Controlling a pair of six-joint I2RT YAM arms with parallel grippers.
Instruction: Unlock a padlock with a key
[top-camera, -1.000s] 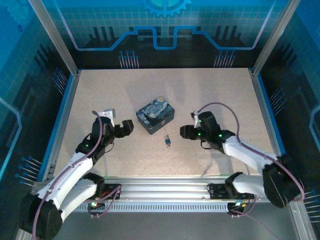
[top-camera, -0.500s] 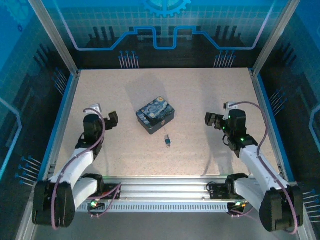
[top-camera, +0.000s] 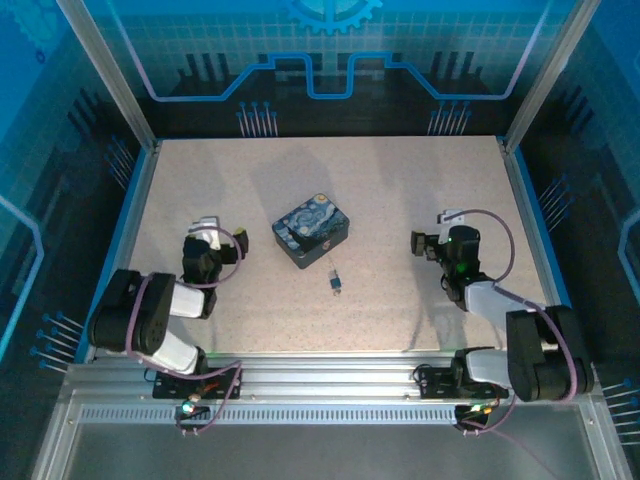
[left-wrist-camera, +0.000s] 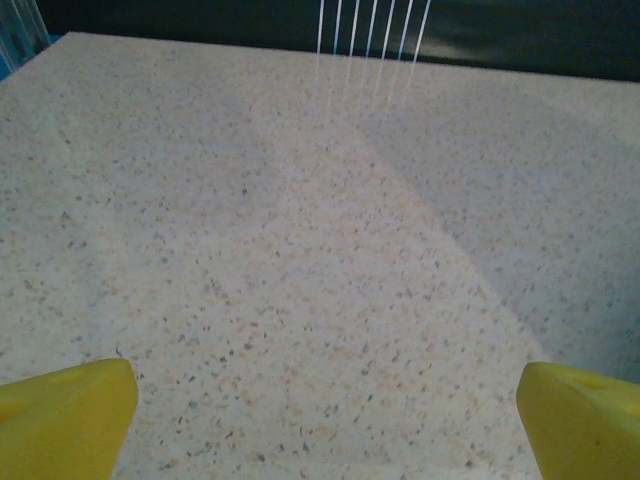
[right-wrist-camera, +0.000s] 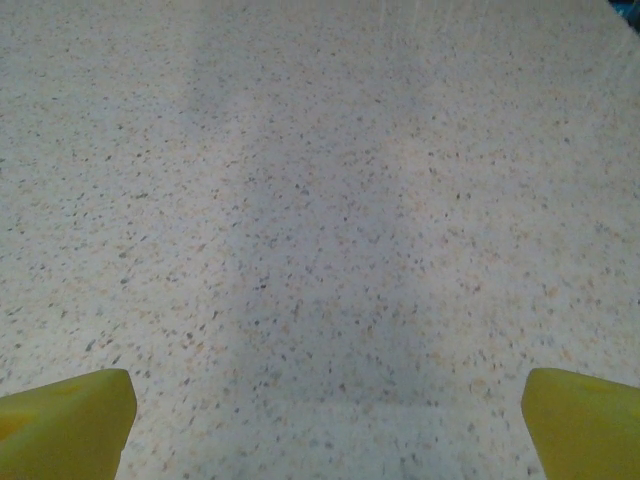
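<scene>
The padlock (top-camera: 335, 283) lies on the speckled table just in front of the printed box, a tiny silvery-grey piece with a dark part. A thin dark sliver at its far end may be the key (top-camera: 331, 271); it is too small to tell apart for sure. My left gripper (top-camera: 232, 246) sits low to the left of the box, well apart from the padlock. In the left wrist view its yellow fingertips (left-wrist-camera: 62, 415) stand wide apart over bare table, so the left gripper (left-wrist-camera: 325, 430) is open. My right gripper (top-camera: 421, 243) rests to the right of the padlock, open (right-wrist-camera: 325, 425) and holding nothing.
A blue-and-yellow swirl-printed box (top-camera: 311, 229) stands mid-table behind the padlock. Blue rails edge the table (top-camera: 400, 180) on the left and right. Both arms are folded back near their bases at the near edge.
Both arms have folded back toward their bases. The left gripper drew away from the box, the right one away from the padlock. The padlock and box have not moved.
</scene>
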